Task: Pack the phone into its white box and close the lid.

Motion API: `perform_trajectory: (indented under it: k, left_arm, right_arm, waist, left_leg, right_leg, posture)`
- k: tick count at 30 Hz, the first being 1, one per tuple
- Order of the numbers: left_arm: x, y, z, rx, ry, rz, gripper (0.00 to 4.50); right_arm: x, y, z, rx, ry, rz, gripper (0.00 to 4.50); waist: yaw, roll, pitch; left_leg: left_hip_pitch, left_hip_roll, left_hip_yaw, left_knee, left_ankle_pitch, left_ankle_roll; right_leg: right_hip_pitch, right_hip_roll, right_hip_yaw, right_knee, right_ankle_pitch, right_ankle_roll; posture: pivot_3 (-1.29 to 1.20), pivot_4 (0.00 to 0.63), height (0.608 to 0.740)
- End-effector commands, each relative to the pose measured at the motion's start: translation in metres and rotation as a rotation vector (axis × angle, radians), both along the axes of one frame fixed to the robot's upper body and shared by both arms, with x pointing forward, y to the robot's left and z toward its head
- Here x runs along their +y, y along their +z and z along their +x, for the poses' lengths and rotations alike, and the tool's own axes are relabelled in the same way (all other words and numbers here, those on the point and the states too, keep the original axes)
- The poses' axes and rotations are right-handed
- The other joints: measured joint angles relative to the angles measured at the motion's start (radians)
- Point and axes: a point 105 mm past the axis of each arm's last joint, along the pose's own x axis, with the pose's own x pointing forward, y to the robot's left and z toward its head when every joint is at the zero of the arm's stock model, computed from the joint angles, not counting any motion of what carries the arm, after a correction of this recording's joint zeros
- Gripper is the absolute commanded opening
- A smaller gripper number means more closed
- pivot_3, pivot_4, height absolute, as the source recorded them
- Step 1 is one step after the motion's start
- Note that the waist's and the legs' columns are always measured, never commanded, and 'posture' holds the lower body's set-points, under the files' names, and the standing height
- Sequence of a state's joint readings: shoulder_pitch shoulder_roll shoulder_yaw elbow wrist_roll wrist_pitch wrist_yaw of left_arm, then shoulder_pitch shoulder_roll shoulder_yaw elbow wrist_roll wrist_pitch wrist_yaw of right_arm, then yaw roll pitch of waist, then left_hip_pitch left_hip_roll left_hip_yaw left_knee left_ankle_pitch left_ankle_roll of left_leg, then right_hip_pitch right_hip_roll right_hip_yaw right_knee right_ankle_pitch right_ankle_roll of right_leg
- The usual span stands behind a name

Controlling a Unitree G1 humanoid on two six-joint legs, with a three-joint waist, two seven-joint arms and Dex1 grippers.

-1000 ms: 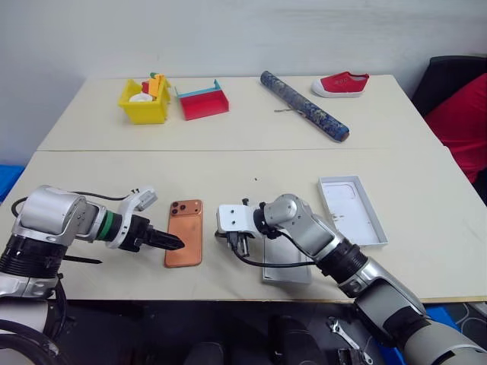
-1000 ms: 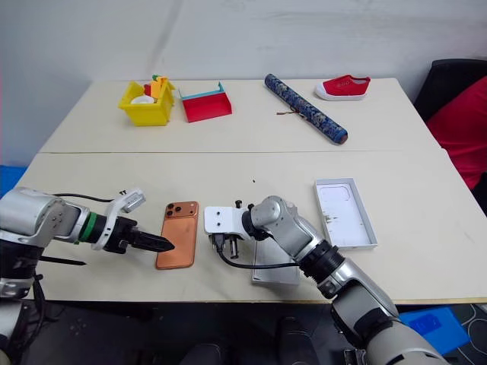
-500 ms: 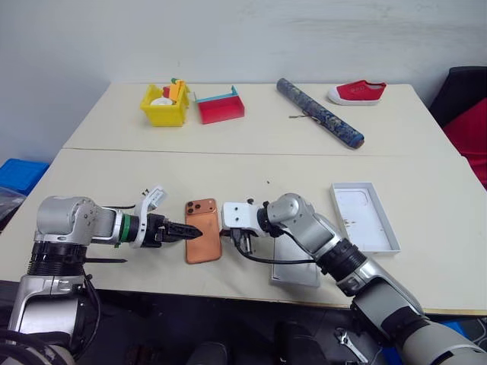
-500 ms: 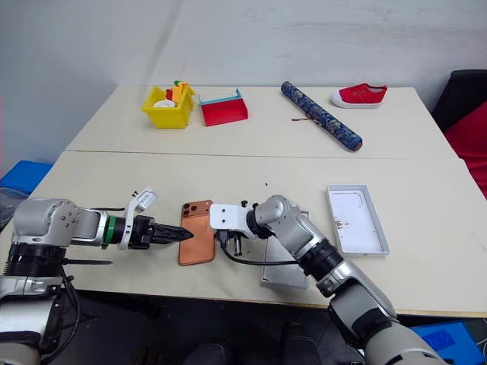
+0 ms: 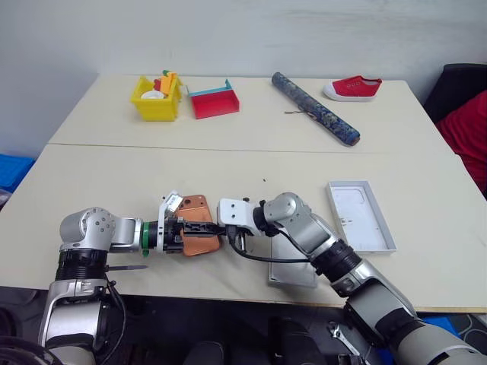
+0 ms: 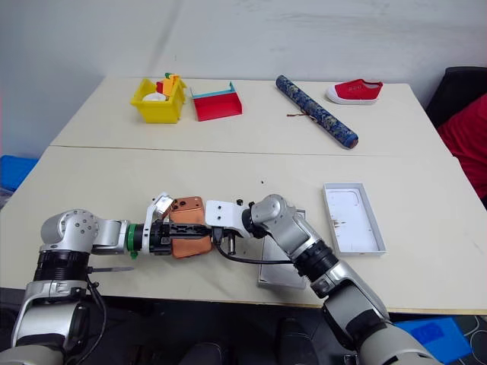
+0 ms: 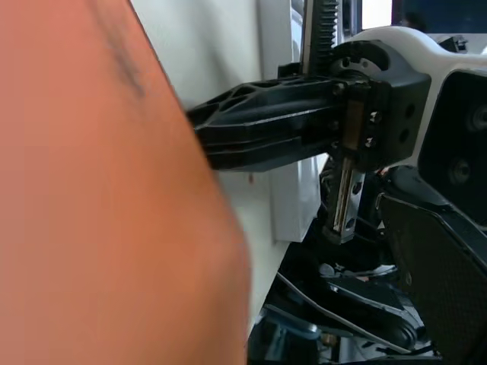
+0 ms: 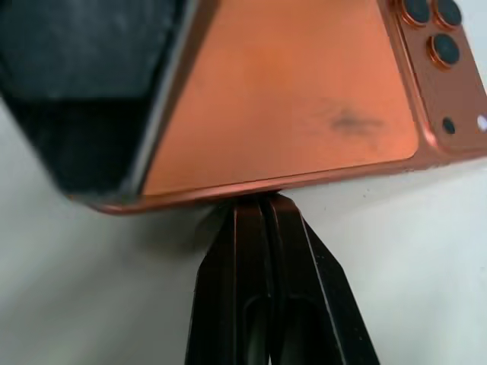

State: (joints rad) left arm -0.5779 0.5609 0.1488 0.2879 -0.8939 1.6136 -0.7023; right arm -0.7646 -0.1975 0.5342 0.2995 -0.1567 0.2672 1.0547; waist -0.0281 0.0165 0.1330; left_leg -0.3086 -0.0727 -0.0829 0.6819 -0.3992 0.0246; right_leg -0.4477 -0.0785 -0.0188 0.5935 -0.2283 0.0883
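The orange-copper phone [image 5: 196, 237] lies back up near the table's front edge, camera lenses [image 8: 434, 34] at its far end. My left gripper [image 5: 213, 228] reaches in from the left, open wide, with one black finger [image 7: 266, 137] stretched across the phone. My right gripper [image 8: 266, 204] is shut, its tips touching the phone's right edge. The white box [image 5: 293, 275] sits partly under my right forearm. The lid [image 5: 361, 215] lies inside up further right.
At the back of the table are a yellow bin [image 5: 154, 99], a red tray [image 5: 213, 103], a patterned roll [image 5: 316, 109] and a red shoe [image 5: 352, 87]. A black cable [image 5: 262, 258] loops from my right wrist over the box.
My left gripper has moved right, from beside the phone's left edge to across the phone, and rolled. The right gripper has stayed at the phone's right edge. The camera view has shifted.
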Motion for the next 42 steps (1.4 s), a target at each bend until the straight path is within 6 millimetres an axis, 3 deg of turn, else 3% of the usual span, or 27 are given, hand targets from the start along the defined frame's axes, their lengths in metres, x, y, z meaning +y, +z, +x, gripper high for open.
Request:
perform_trajectory:
  k: [1,6,20,25,28,31,34,42]
  left_arm:
    - [0.002,0.0,-0.002,-0.001,0.003,0.005,4.47]
    - [0.016,0.0,0.002,0.007,0.058,0.032,4.47]
    - [0.042,0.011,0.0,-0.051,0.121,0.054,0.2]
    - [0.041,0.021,-0.006,-0.147,0.069,0.067,0.11]
    - [0.03,0.027,-0.016,-0.195,-0.014,0.063,0.11]
    - [0.012,0.033,-0.025,-0.244,-0.105,0.05,0.11]
    - [-0.01,0.041,-0.034,-0.27,-0.19,-0.003,0.11]
    - [-0.069,0.037,-0.033,-0.25,-0.279,-0.087,0.11]
  right_arm:
    - [0.002,0.002,-0.002,-0.012,0.017,0.002,0.0]
    - [-0.001,0.001,-0.002,-0.015,0.016,-0.001,0.0]
    - [-0.005,0.014,-0.011,-0.058,0.066,0.075,0.0]
    - [-0.014,0.049,-0.022,-0.094,0.081,0.205,0.0]
    - [-0.032,0.079,-0.029,-0.097,0.052,0.283,0.0]
    - [-0.062,0.103,-0.045,-0.044,0.004,0.341,0.54]
    - [-0.1,0.116,-0.067,-0.01,-0.052,0.34,1.56]
    - [-0.172,0.109,-0.111,0.025,-0.317,0.246,4.2]
  waist:
    - [-0.001,0.0,0.0]
    - [-0.001,0.0,0.001]
    - [-0.001,-0.002,0.007]
    - [-0.002,-0.006,0.011]
    - [0.0,-0.007,0.014]
    - [0.009,-0.008,0.016]
    - [0.029,-0.009,0.016]
    - [0.057,-0.015,0.02]
  left_leg:
    - [0.0,0.0,-0.002,0.0,0.0,0.0]
    - [0.0,0.0,-0.004,0.0,0.0,-0.001]
    - [-0.003,0.0,-0.004,-0.001,0.0,-0.003]
    - [-0.013,-0.001,-0.005,0.001,0.0,-0.003]
    - [-0.015,0.0,-0.005,0.002,0.001,-0.003]
    - [-0.018,0.0,-0.006,0.002,0.001,-0.003]
    - [-0.02,-0.001,-0.007,0.002,0.001,-0.002]
    - [-0.025,-0.001,-0.01,0.003,0.001,-0.001]
  right_leg:
    - [0.0,0.0,0.0,0.0,0.0,0.0]
    - [0.0,0.001,0.0,-0.002,0.0,0.0]
    - [-0.003,0.002,0.0,-0.002,0.0,0.0]
    - [-0.014,0.001,-0.001,0.0,0.0,0.0]
    - [-0.015,0.001,-0.002,-0.001,0.0,0.0]
    - [-0.015,0.0,-0.003,-0.003,0.0,0.0]
    - [-0.015,0.0,-0.003,-0.005,0.0,0.0]
    - [-0.015,0.0,-0.002,-0.01,0.001,0.001]
  posture:
    - [0.0,0.15,0.74]
    - [0.0,0.15,0.74]
    - [0.0,0.15,0.74]
    - [0.0,0.15,0.74]
    - [0.0,0.15,0.74]
    - [0.0,0.15,0.74]
    - [0.0,0.15,0.74]
    - [0.0,0.15,0.74]
